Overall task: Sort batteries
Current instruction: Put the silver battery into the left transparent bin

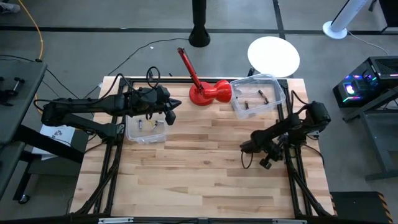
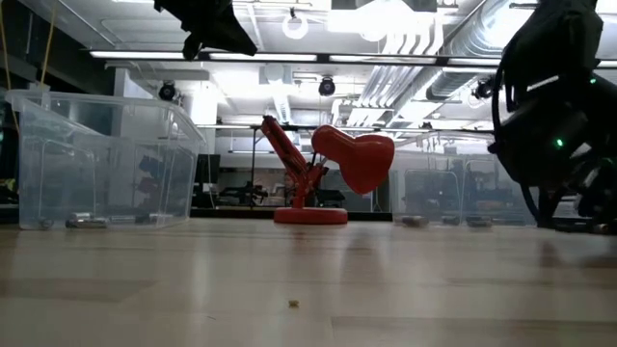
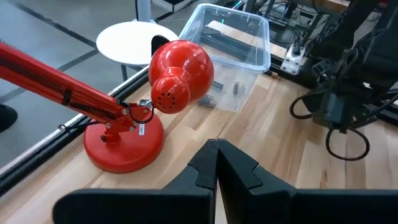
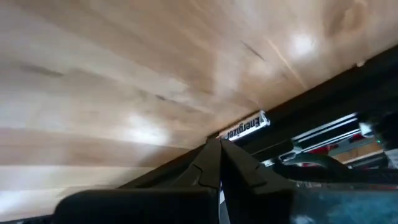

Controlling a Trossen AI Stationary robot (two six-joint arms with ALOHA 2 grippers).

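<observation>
Right gripper (image 4: 219, 146) pressed together, empty, low over right table edge. Small silvery cylindrical battery (image 4: 246, 129) lies just beyond its fingertips, long axis crosswise. Left gripper (image 3: 216, 163) also closed, farther off, by left clear plastic bin (image 1: 145, 129). Right arm nearer.

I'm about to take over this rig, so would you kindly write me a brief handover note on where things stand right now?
Left gripper: shut, empty, above the left clear bin.
Right gripper: shut, low over the table's right edge, beside a loose battery there.
Batteries: a few in the left clear bin, a few in the right clear bin beside the red desk lamp.
Done: some binned.
Left: at least that loose battery; I can't confirm the sorting.
</observation>
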